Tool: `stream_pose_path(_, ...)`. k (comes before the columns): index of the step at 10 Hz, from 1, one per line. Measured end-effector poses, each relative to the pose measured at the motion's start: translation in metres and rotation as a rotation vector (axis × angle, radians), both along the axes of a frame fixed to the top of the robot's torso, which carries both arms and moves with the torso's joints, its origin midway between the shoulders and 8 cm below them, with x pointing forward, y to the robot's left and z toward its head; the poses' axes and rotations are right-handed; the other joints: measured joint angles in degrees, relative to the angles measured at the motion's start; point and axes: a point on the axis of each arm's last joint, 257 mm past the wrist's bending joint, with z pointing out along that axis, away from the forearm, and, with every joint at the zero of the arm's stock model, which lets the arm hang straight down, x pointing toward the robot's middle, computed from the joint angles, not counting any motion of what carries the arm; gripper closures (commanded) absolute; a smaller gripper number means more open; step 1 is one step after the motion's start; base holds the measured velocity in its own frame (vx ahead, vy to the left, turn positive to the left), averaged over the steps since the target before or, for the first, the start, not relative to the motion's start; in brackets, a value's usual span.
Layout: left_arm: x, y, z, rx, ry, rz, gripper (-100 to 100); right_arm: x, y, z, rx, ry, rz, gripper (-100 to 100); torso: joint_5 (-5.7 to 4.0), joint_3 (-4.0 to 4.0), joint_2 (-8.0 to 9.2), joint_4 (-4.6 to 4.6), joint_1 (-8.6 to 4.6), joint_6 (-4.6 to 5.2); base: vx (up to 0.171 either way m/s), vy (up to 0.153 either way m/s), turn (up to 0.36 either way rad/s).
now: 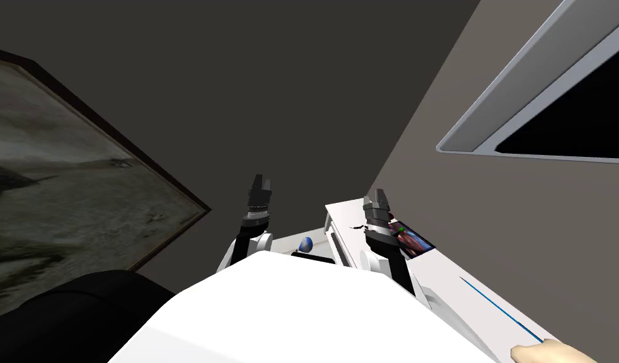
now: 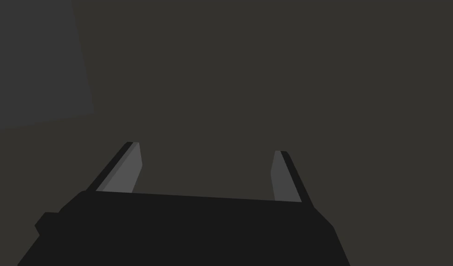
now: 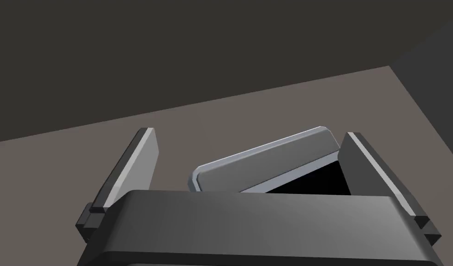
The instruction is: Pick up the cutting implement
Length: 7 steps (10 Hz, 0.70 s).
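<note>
Knife (image 1: pixel 527 328) lies on white counter (image 1: pixel 445 277), thin bluish blade, beige handle.

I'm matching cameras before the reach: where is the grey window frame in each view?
Head view: the window frame is at the upper right, on the lighter wall.
Right wrist view: the window frame lies between the open fingers of the right gripper.
Left wrist view: the left gripper, fingers open, faces a flat dark surface.
Shared landmark: the wall corner, where dark meets lighter wall, in head and right wrist views.
</note>
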Motion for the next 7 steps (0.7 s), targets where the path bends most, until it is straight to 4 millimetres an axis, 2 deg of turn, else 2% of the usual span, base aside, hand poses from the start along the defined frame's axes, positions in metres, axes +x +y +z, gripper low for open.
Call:
stream_pose_path(3, 0.0, 0.0, 0.0, 0.0, 0.0, 0.0, 0, 0.004, 0.02, -0.006, -0.099, 0.02, 0.055, -100, 0.1, 0.1, 0.17, 0.04, 0.45, -0.01, -0.045, 0.117, 0.046)
stream_pose_path(7, 0.0, 0.0, 0.0, 0.0, 0.0, 0.0, 0, 0.014, 0.051, -0.021, -0.239, 0.046, 0.131, -100, 0.06, 0.03, 0.05, 0.01, 0.28, -0.02, -0.02, 0.072, 0.046)
